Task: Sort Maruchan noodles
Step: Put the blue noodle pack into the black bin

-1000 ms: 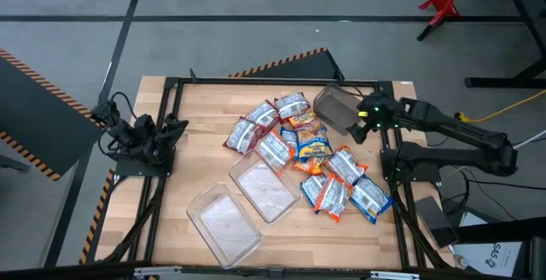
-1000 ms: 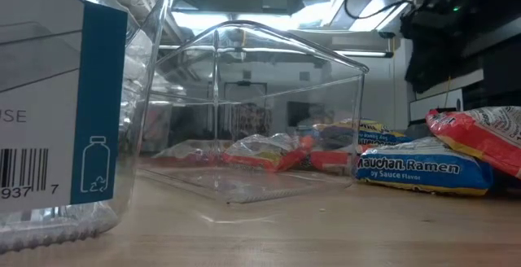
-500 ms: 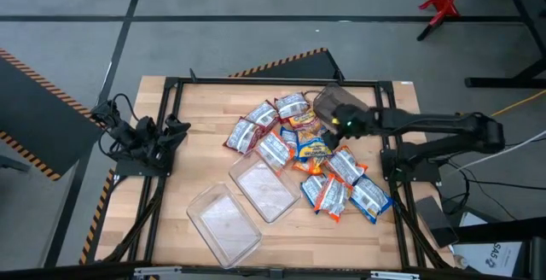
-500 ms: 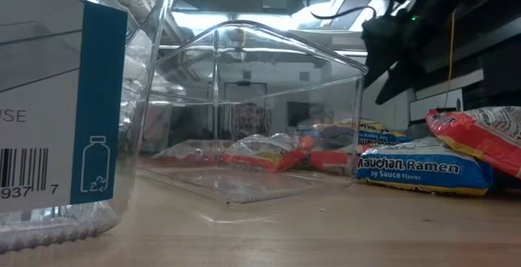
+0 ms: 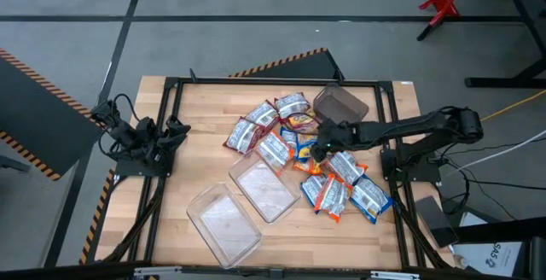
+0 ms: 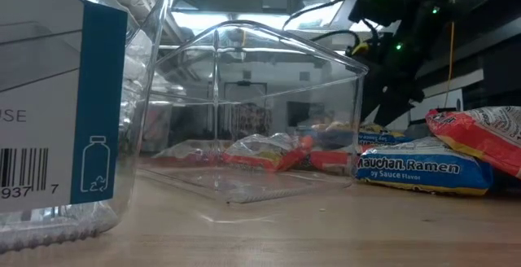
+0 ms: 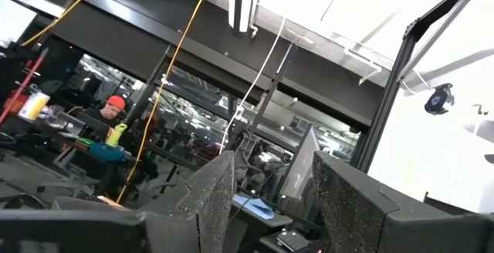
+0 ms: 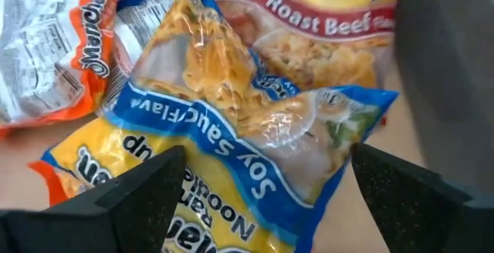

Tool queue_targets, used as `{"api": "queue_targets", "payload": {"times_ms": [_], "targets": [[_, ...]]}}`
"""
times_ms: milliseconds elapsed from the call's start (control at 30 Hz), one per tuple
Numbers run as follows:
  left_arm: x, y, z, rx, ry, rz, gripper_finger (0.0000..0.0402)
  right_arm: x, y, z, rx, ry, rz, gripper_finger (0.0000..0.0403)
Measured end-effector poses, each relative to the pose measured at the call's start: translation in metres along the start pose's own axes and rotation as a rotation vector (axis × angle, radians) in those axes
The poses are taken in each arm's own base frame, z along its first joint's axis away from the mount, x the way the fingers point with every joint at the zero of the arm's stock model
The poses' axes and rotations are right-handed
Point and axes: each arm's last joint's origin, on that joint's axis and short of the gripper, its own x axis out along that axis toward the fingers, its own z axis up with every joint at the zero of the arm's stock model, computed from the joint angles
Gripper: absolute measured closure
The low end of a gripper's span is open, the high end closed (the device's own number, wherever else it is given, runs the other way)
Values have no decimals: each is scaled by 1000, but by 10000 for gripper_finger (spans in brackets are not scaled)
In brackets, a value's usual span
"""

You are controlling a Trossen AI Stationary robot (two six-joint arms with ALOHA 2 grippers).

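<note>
None sorted: all packets (image 5: pixel 307 156) lie heaped on the counter (image 5: pixel 205 126), both clear tubs (image 5: pixel 266 190) empty. My right gripper (image 5: pixel 317 149), jaws spread, hangs over a blue soy packet (image 8: pixel 231 122); left gripper (image 5: pixel 175 131) waits, spread, at the counter's edge.

The noodle packets (image 5: pixel 307 156) lie in a heap in the middle and right of the table (image 5: pixel 205 118), some on top of others, so there is little room between them. A dark grey tub (image 5: pixel 340 105) sits just behind the heap. Two clear tubs (image 5: pixel 243 203) fill the front middle. The left part of the table is bare wood, with room to pass.
</note>
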Motion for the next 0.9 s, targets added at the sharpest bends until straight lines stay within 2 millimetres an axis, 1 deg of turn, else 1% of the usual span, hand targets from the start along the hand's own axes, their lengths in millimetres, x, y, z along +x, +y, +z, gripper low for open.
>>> {"api": "queue_targets", "payload": {"times_ms": [100,200,300,500,533,567,600,733,833,900], "targets": [[0,0,0,0,0,-1,230,6,1,-1,46,11,-11,57],[0,0,0,-1,0,-1,230,6,1,-2,96,11,-17,102],[0,0,0,0,0,-1,230,6,1,-2,122,5,-25,174],[0,0,0,0,0,-1,230,6,1,-1,147,0,-28,345],[0,0,0,0,0,-1,230,6,1,-1,148,-1,-26,371],[0,0,0,0,0,-1,230,6,1,-1,148,-3,-24,386],[0,0,0,0,0,-1,230,6,1,-1,150,-4,-20,392],[0,0,0,0,0,-1,230,0,6,7,159,3,-3,387],[0,0,0,-1,0,-1,230,-13,13,21,128,-4,-4,400],[0,0,0,-1,0,0,230,-24,16,33,108,-20,-23,399]]}}
